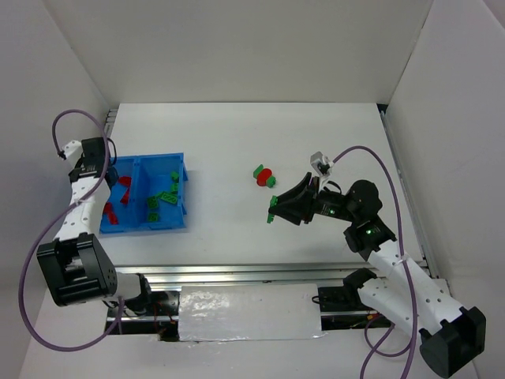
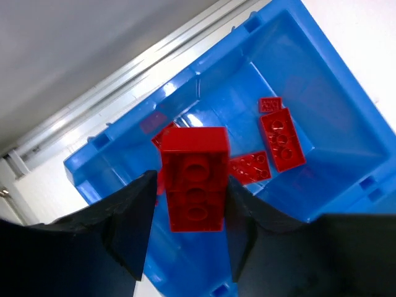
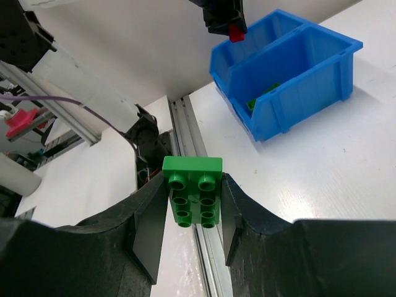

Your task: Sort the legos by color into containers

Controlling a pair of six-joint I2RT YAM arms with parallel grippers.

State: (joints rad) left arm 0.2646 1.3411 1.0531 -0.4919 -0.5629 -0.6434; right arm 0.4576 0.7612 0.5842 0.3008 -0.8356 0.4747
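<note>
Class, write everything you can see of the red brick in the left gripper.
The red brick is glossy plastic, rectangular, with three round hollows facing the wrist camera. The left gripper clamps its long sides between black fingers. It hangs above the loose red bricks in the blue bin, touching nothing else.

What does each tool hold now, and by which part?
Left tool holds a red brick by two opposite sides; right tool a green brick likewise.

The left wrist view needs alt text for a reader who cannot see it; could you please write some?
The left gripper holds a red brick between its fingers above a compartment of the blue bin. Several loose red bricks lie on that compartment's floor.
</note>
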